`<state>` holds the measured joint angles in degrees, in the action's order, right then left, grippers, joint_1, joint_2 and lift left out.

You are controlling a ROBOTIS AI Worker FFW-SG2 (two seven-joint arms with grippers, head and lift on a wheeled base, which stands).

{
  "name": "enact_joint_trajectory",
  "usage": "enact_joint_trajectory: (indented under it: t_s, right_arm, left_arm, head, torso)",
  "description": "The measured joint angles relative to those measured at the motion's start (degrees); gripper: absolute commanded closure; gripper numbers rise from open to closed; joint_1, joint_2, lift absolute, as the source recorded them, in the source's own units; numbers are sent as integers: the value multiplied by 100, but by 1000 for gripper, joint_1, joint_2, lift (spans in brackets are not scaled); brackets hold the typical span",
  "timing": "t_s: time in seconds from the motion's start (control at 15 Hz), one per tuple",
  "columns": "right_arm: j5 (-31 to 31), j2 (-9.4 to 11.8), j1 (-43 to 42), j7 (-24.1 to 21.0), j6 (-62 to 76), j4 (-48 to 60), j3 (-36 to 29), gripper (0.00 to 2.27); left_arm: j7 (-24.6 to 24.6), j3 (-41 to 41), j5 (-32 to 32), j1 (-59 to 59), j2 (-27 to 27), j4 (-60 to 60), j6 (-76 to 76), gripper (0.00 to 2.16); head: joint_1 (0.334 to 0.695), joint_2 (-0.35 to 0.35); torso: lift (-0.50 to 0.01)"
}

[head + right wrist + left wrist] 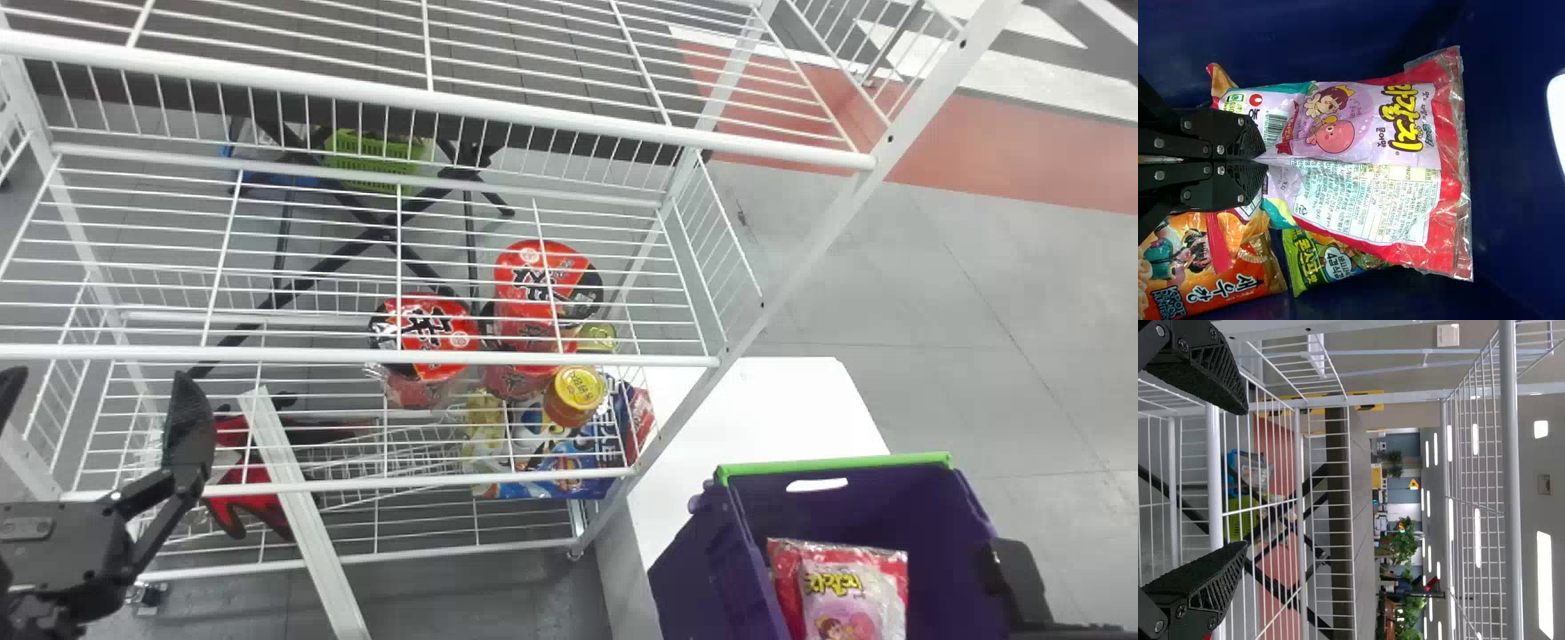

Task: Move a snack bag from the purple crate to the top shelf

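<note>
Purple crate: it (711,578) sits on the white table (773,400), beside the rack; the chosen snack bag (1351,133) lies inside it, pink and lilac with red at its far end, over other packs.
Right gripper: it (1265,159) is down in the crate, at one end of that bag; the jaws are closed together, and a raised fold of the wrapper runs straight out from their tips, so I judge the bag is gripped.
Left gripper: it (1245,479) waits in front of the rack with its jaws wide apart, holding nothing.
Top shelf: this wire tier (436,100), the uppermost in the head view, looks to be the goal; the bag is not on it.
Done: choosing the bag and, by my reading, getting hold of it.
Left to do: lifting it clear of the crate wall, carrying it across and up, setting it down past the front rail and letting go. Most of the job remains.
Neighbouring packs: an orange bag (1238,283) and a green bag (1318,263) lie close by, partly overlapped, and could drag along on the lift.
Lower rack: red-lidded noodle cups (427,329) and a yellow-lidded jar (578,396) stand well below the goal.
</note>
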<state>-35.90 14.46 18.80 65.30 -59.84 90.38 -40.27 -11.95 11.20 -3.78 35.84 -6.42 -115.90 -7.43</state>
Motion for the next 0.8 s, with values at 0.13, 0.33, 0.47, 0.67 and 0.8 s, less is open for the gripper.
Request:
enact_joint_trajectory:
  t_s: [0.13, 0.33, 0.47, 0.67, 0.8]
  right_arm:
    - [0, -19, 36, 17, -13, 78, -11, 1298]
    - [2, -39, 53, 34, -66, 155, -16, 1298]
    - [2, -54, 58, 35, -68, 178, -24, 1298]
    - [-3, -57, 77, 35, -33, 179, -69, 1298]
    - [-3, -57, 92, 35, -18, 179, -79, 1298]
  left_arm:
    - [0, 3, -7, 11, 0, -3, 1, 117]
    - [0, 7, -15, 36, 0, -36, 1, 117]
    - [0, 13, -38, 45, 7, -45, 1, 117]
    - [0, 14, -39, 46, 9, -45, -7, 117]
    - [-7, 14, -35, 49, 9, -40, -15, 117]
  head:
    - [695, -350]
    - [695, -350]
    - [695, -350]
    - [695, -350]
    - [695, -350]
  torso:
    - [-308]
    - [-296]
    - [-289]
    - [-277]
    - [-269]
